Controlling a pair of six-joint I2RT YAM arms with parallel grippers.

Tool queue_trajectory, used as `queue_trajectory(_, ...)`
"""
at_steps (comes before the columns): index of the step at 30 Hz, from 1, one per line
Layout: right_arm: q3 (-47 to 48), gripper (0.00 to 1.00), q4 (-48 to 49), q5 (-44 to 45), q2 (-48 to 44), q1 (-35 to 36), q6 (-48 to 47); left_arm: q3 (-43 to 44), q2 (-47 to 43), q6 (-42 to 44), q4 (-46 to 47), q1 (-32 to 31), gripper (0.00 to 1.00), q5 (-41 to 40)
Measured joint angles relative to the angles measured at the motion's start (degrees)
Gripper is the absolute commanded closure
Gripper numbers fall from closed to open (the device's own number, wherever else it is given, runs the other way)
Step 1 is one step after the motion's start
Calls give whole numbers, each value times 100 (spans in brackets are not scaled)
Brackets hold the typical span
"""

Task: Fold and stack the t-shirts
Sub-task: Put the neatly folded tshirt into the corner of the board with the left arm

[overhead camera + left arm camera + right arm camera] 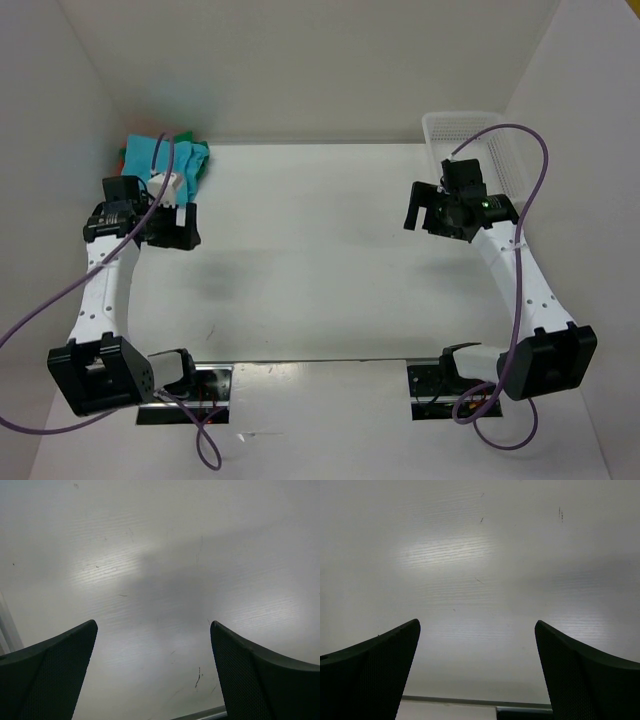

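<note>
Lying bunched at eleven o'clock on the table, against the back wall: t-shirts in teal, green and orange, none spread flat. Hovering just in front of them, left gripper gaping wide and carrying nothing. Hanging at two o'clock beside a white basket, right gripper likewise spread and bare. Fitting either a pile awaiting folding or a finished stack; too crumpled-looking to tell.

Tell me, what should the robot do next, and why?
Probably reach the left hand toward the shirt heap: it looks bunched rather than folded, and that hand is nearest, open and holding nothing.
</note>
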Motion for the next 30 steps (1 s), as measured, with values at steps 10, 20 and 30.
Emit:
queue_trajectory(10, -9, 0, 87, -26, -247, 0, -50, 846, 756, 35, 33, -723, 0, 319)
queue_trajectory(20, -22, 0, 162, -26, -260, 0, -52, 3899, 3185, -551, 249, -2092, 0, 385)
queue_trajectory(30, -151, 0, 186, -26, -273, -55, 2, 4887, 4175, -951, 212, -2839, 0, -186)
